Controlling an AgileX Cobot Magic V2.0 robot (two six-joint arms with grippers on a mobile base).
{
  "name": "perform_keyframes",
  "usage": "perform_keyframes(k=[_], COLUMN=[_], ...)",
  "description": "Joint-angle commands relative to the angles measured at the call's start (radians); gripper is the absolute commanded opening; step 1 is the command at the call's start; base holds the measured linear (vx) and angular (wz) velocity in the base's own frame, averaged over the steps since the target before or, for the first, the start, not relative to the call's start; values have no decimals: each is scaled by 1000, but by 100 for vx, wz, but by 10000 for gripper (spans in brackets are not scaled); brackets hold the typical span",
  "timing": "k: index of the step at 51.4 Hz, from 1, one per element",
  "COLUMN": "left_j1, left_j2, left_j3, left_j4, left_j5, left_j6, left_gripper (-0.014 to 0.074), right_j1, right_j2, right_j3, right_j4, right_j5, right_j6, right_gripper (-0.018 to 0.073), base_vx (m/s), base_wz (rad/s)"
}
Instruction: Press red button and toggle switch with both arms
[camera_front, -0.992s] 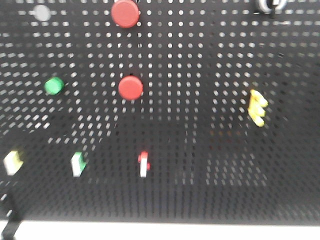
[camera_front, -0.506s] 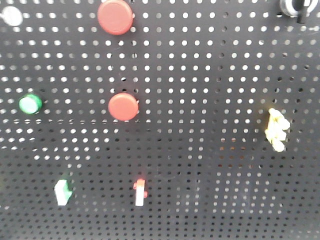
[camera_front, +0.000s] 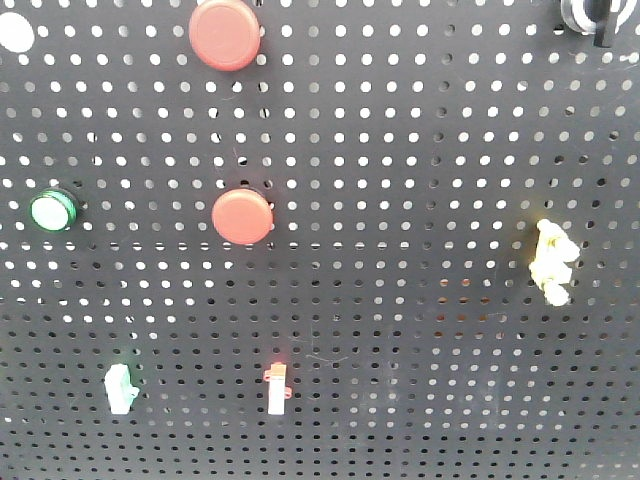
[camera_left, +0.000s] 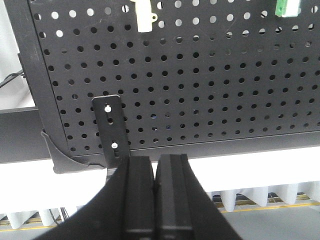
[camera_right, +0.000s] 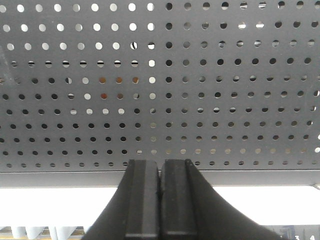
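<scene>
High on the black perforated surface (camera_front: 450, 150), left of centre: red button (camera_front: 226, 35), large, round, with a flat matte face, its upper rim cut by the frame edge. Below it, well apart: smaller red button (camera_front: 242, 215), with a green button (camera_front: 52, 211) off to that one's left. Bottom row: green-tipped toggle switch (camera_front: 119, 388) and red-tipped toggle switch (camera_front: 277, 388); which one the task intends cannot be told. Left pincer (camera_left: 156, 170) and right pincer (camera_right: 161, 172): jaws together, empty, low before the surface's bottom edge, touching nothing. Handling, by judgement: button rigid, fixed to its mount, probably sprung; not for gripping, so press squarely at face centre with closed tips. Toggles small and stiff; nudge at the tip.
</scene>
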Motion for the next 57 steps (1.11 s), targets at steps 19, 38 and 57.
perform_keyframes(k=[19, 38, 57], left_j1=[4, 4, 4], left_j2=[-16, 154, 609], left_j3=[-6, -496, -993], left_j4=[-67, -14, -13], left_j5=[-333, -234, -90], left_j6=[-9, 40, 44], left_gripper=[1, 1, 1], right_j1=[-6, -6, -6], right_j2=[-18, 193, 574], right_j3=[-41, -631, -1075], right_j4=[2, -49, -28], right_j5=[-398, -72, 88], right_j6=[15, 178, 172], right_gripper=[-3, -3, -3], base_vx=[0, 0, 0], base_wz=[0, 0, 0])
